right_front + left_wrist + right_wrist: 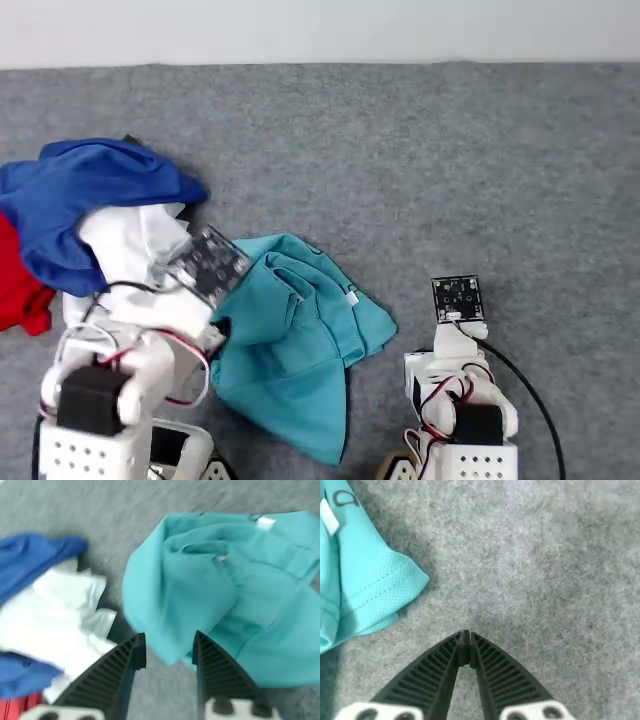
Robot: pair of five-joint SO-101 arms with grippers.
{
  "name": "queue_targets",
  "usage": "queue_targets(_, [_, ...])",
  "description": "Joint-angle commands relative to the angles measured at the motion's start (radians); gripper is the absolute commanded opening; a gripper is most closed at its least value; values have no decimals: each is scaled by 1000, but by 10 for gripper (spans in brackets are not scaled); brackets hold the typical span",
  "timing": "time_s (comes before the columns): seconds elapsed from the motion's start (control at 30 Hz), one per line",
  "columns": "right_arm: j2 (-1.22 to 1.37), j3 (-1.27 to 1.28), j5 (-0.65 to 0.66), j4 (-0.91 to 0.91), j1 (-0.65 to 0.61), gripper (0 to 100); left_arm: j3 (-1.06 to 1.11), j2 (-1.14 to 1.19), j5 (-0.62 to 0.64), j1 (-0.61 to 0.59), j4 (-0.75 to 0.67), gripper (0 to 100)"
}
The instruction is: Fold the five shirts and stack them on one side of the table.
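A crumpled teal shirt [295, 340] lies on the grey cloth between the two arms; it also shows as the teal shirt [225, 595] in the left wrist view and the teal shirt [355, 590] in the right wrist view. At the left edge a blue shirt [80, 195], a white shirt [125, 245] and a red shirt [18, 285] lie in a heap. My left gripper [170, 647] hangs part open well above the teal shirt's left edge, with nothing between its fingers. My right gripper [467, 647] is shut over bare cloth, to the right of the teal shirt.
The grey table cover [470, 170] stretches bare across the back and right. The left arm's base [100, 420] and the right arm's base [460, 430] stand at the front edge. A pale wall [320, 30] runs behind the table.
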Motion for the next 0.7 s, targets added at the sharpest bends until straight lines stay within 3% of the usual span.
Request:
queue_targets(0.0, [-15, 14, 9, 1, 2, 9, -151, 103, 8, -129, 28, 156])
queue_targets(0.37, [-15, 14, 11, 1, -1, 10, -197, 276, 18, -301, 32, 156])
queue_targets(0.67, [-15, 14, 5, -13, -12, 11, -193, 327, 129, -308, 55, 156])
